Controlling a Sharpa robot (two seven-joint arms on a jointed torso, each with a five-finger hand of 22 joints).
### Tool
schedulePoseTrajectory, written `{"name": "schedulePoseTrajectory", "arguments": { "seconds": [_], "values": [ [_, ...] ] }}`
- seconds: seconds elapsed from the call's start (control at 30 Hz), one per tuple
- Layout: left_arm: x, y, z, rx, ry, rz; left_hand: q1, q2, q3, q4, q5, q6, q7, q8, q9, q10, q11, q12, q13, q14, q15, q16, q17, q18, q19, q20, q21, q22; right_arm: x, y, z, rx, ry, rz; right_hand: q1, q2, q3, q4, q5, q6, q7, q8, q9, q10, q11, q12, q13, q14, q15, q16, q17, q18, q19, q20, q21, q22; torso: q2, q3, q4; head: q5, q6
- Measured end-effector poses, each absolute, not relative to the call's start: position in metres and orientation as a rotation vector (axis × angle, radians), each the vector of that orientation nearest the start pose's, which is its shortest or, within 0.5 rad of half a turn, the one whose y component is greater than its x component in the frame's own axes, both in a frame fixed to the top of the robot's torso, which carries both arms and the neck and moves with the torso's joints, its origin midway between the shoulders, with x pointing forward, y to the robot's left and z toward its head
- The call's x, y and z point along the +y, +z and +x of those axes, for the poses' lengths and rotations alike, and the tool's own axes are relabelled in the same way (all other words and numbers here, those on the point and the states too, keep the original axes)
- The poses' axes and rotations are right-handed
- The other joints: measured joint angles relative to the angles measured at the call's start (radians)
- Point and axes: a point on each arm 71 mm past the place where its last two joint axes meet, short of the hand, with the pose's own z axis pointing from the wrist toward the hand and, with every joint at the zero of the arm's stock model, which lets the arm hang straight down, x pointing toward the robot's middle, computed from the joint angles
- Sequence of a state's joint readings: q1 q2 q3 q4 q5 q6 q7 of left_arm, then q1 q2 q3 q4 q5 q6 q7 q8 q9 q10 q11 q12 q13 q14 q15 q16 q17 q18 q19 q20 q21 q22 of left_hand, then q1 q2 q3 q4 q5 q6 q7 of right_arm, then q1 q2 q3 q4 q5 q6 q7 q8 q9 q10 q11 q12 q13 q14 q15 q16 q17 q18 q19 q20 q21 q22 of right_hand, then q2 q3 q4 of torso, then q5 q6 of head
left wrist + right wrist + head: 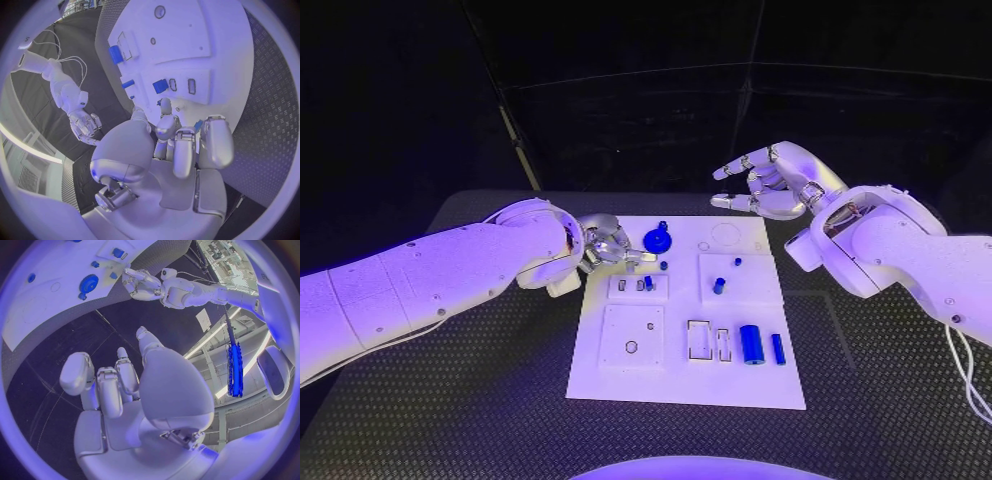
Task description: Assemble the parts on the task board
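The black table point(473, 400) fills the lower frame of the head view, with the white board point(682, 385) at its centre. The left hand point(606, 245) sits over the board's upper left corner, fingers curled close together; whether it holds anything I cannot tell. The right hand point(764, 182) hovers above the board's upper right, fingers apart, holding nothing. Blue parts lie on the board: a disc point(656, 240) near the top, a cylinder point(751, 344) at lower right.
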State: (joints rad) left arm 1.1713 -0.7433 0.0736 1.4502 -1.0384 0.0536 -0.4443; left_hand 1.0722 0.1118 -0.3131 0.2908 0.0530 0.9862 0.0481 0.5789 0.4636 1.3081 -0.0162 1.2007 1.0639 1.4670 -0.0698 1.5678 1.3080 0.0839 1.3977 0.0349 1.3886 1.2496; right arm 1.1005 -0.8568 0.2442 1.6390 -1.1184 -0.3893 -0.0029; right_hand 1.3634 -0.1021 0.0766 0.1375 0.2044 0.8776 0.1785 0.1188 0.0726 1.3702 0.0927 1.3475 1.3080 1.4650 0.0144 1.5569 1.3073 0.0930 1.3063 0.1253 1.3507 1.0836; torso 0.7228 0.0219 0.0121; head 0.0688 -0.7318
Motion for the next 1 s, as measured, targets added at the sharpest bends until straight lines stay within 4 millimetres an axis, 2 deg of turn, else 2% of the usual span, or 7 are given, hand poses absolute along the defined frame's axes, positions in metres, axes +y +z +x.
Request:
{"name": "schedulePoseTrajectory", "arguments": {
  "seconds": [0.13, 0.33, 0.57, 0.93, 1.0],
  "values": [
    [0.172, -0.199, 0.504, 2.198, -0.564, -0.217, 0.0, 0.0, -0.004, 0.001, 0.0, 0.0, 0.0, 0.002, 0.01, 0.0, 0.0, 0.0, 0.004, 0.0, 0.0, 0.0, 0.0, 0.0, 0.0, 0.0, 0.001, 0.004, -0.186, -0.11, 0.483, 1.456, 1.042, 0.222, 0.0, 0.0, 0.0, 0.0, 0.0, 0.0, 0.0, 0.0, 0.0, 0.0, 0.0, 0.0, 0.0, 0.0, 0.0, -0.004, 0.0, 0.0, -0.004, -0.004, 0.0, -0.003, -0.001, 0.0017, 0.0001, -0.002, -0.001],
    [0.164, -0.201, 0.508, 2.212, -0.513, -0.165, 0.0, 0.0, -0.007, -0.002, 0.0, -0.007, 0.0, 0.007, 0.016, 0.0, 0.0, 0.0, 0.004, 0.0, 0.0, 0.0, 0.0, 0.0, 0.0, 0.0, 0.001, 0.005, -0.184, -0.111, 0.485, 1.459, 1.042, 0.231, 0.0, 0.0, 0.0, 0.0, 0.0, 0.0, 0.0, 0.0, 0.0, 0.0, 0.0, 0.0, 0.0, 0.0, 0.0, -0.004, 0.001, 0.0, -0.004, -0.004, -0.004, -0.008, -0.002, 0.0018, 0.0013, -0.003, -0.002],
    [0.156, -0.202, 0.511, 2.231, -0.471, -0.117, 0.0, 0.0, -0.012, -0.001, 0.0, -0.014, 0.0, 0.014, 0.025, 0.0, 0.0, 0.0, 0.005, 0.0, 0.0, 0.0, 0.0, 0.0, 0.0, 0.0, 0.001, 0.006, -0.183, -0.112, 0.487, 1.463, 1.041, 0.238, 0.0, 0.0, 0.0, 0.0, 0.0, 0.0, 0.0, 0.0, 0.0, 0.0, 0.0, 0.0, 0.0, 0.0, 0.0, -0.01, 0.001, 0.0, -0.011, -0.004, -0.009, -0.019, -0.001, 0.0004, 0.0024, -0.002, -0.008],
    [0.15, -0.205, 0.513, 2.264, -0.441, -0.075, 0.018, 0.018, -0.015, -0.004, 0.0, -0.022, 0.0, 0.025, 0.042, 0.0, 0.0, 0.012, 0.018, 0.0, 0.0, 0.0, 0.0, 0.0, 0.0, 0.0, 0.005, 0.014, -0.181, -0.113, 0.488, 1.471, 1.039, 0.243, 0.0, 0.0, 0.0, 0.0, 0.01, 0.0, 0.0, 0.0, -0.001, -0.004, -0.004, 0.0, 0.0, 0.0, 0.0, -0.01, 0.001, 0.0, -0.015, 0.0, -0.015, -0.025, 0.0, -0.0013, 0.0008, 0.0, -0.017],
    [0.149, -0.205, 0.514, 2.269, -0.439, -0.07, 0.023, 0.014, -0.018, -0.007, 0.0, -0.022, 0.0, 0.025, 0.045, 0.0, 0.0, 0.012, 0.018, 0.0, 0.0, 0.0, 0.0, 0.0, 0.0, 0.0, 0.005, 0.015, -0.181, -0.113, 0.488, 1.472, 1.04, 0.242, 0.0, 0.0, 0.0, 0.0, 0.011, 0.0, 0.0, 0.0, -0.001, -0.004, -0.004, 0.0, 0.0, 0.0, 0.0, -0.01, 0.001, 0.0, -0.015, 0.0, -0.015, -0.027, 0.0, -0.0013, 0.0008, 0.0, -0.018]
  ]
}}
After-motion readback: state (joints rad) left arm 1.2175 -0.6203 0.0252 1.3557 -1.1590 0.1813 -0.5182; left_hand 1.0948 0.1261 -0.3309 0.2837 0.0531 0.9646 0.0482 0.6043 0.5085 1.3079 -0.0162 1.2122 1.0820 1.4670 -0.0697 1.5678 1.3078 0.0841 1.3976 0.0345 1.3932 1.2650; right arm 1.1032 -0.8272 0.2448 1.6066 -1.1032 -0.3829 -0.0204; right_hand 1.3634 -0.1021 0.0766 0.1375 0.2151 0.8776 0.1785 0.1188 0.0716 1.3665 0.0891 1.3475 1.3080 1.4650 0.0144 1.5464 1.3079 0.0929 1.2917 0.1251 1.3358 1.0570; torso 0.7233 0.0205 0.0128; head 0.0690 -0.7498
